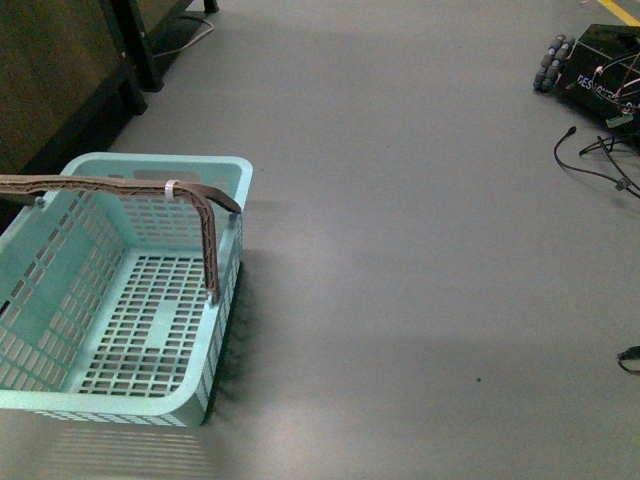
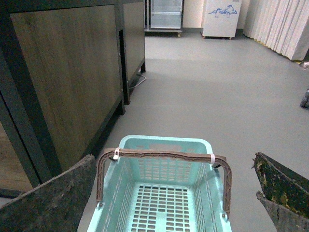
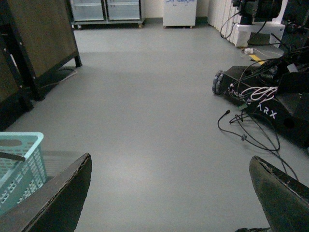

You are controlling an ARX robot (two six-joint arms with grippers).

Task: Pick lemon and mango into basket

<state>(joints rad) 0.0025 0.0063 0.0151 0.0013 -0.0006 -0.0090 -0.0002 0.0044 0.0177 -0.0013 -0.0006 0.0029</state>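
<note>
Basket [image 1: 150, 162] sitting empty on floor, nearer left gripper [image 2: 174, 162], whose fingers are spreading wide, holding nothing. Right gripper [image 3: 170, 159] also gaping empty, basket lying to its left. Lemon, mango not showing anywhere.

The basket [image 1: 40, 292] is smooth plastic with matt handles [image 1: 100, 185], the floor [image 1: 420, 260] smooth and faintly glossy, the cabinet [image 2: 67, 72] wood-grained, the fingers [image 2: 53, 198] rough.

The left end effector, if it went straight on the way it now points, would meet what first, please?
Probably the basket: its brown handle lies straight ahead, across the gap of the open left end effector, though depth is unclear.
</note>
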